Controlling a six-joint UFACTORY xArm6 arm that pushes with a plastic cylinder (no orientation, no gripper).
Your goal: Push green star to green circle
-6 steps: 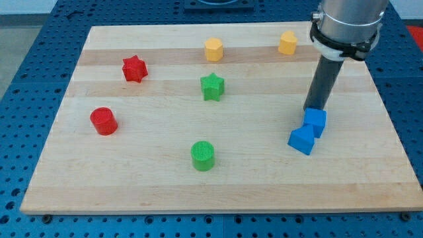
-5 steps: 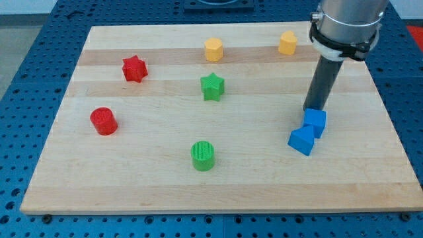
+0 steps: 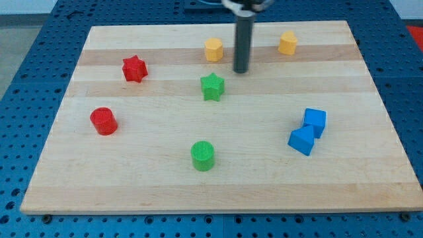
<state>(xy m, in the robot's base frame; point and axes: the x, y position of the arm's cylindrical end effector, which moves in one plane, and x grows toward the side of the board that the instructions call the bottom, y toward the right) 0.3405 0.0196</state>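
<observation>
- Camera view shows my tip (image 3: 240, 71) set down on the wooden board (image 3: 370, 178), just above and to the view's right of the green star (image 3: 212, 86), near it but not touching.
- My tip is a bare rod with nothing to open or close, and it holds nothing.
- From my tip, the green circle (image 3: 203, 155) lies well below and a little to the view's left, with the green star between the 2, roughly on the line toward it.
- Risk, as I judge it: my tip sits off to the star's right shoulder, so a push straight down from here would catch a point of the star, spin it and send it leftward past the circle.
- A second risk: pushing too far would knock the circle itself along.
- The yellow block (image 3: 213, 49) just left of my tip could be clipped if I swing around the top carelessly.
- Count: 1 green star, 1 green circle, 1 red star (image 3: 134, 69), 1 red cylinder (image 3: 104, 121), 2 yellow blocks (the other (image 3: 287, 42) to my tip's upper right), 2 blue blocks (image 3: 308, 131) touching, far to the lower right.
</observation>
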